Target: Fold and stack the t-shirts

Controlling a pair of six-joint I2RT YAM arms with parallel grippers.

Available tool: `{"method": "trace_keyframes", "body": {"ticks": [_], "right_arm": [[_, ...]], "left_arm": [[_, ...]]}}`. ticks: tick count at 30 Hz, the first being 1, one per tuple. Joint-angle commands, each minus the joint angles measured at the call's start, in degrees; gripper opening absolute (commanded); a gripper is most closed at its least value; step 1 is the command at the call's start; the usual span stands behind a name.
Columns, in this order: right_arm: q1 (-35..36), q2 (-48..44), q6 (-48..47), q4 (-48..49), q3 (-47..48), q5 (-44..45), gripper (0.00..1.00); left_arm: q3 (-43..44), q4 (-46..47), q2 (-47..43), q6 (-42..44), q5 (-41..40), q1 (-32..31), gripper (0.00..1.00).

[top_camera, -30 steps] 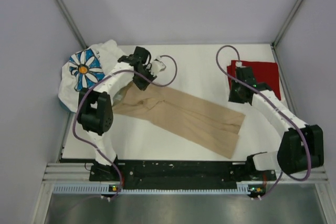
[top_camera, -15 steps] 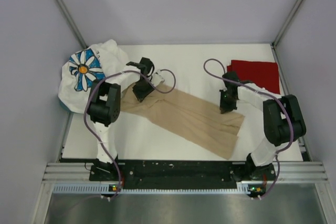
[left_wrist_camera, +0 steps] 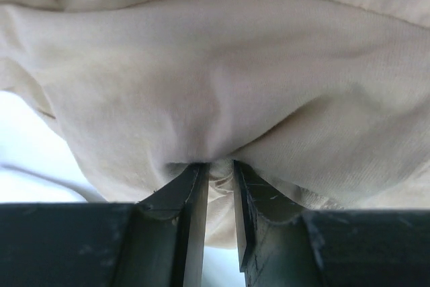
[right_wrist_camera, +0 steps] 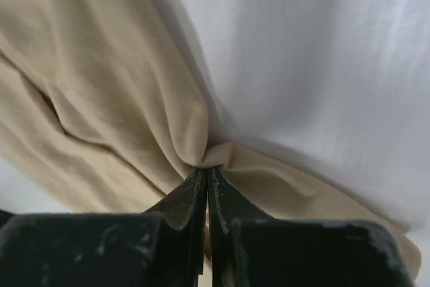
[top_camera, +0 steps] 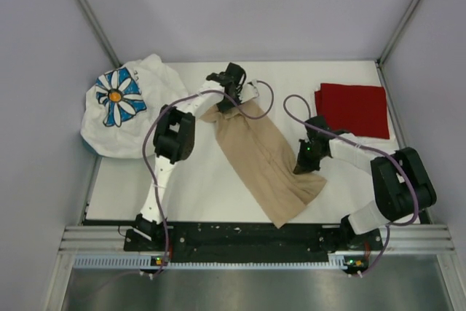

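Both sets of jaws clamp the tan shirt (top_camera: 263, 159). The left gripper (left_wrist_camera: 220, 166) pinches its far end, the right gripper (right_wrist_camera: 205, 170) its right edge.

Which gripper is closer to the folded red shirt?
Right. The right gripper pinches the edge of the tan shirt a short way left of the red shirt; the left gripper holds the tan shirt's far end, much farther to the left.

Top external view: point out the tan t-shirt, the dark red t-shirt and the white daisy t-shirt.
tan t-shirt (top_camera: 262, 154), top external view, middle of the stretched cloth.
dark red t-shirt (top_camera: 353, 109), top external view, centre of its folded top face.
white daisy t-shirt (top_camera: 115, 97), top external view, orange heart of the daisy print.
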Motion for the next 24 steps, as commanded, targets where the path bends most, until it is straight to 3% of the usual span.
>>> {"method": "trace_keyframes", "body": {"ticks": [1,9,13,18,22,24], "right_arm": [[7.94,2.58,7.44,-4.59,-6.34,-5.04,0.00],[10.41,-12.16,14.48,-4.05,-12.59,-10.40,0.00],[10.24,-16.40,12.13,-8.70,-7.69,-9.89,0.00],[7.18,-12.02,3.87,-12.93,5.41,-7.77,0.08],[2.60,-5.70,-1.76,-11.62,11.83,-6.64,0.09],[1.45,-2.27,-3.26,-11.18,14.56,-4.62,0.15]], "left_arm": [[7.32,7.40,6.16,4.43,1.47,-3.18,0.27],[4.52,18.57,2.92,6.90,-1.61,-2.92,0.36],[1.63,10.42,-5.76,6.19,9.42,-2.83,0.46],[-11.27,1.53,-19.48,4.88,19.30,-4.85,0.48],[-20.59,-4.79,-25.56,1.80,26.49,-5.64,0.45],[-24.99,-7.09,-27.14,-0.30,30.19,-6.43,0.44]]}}
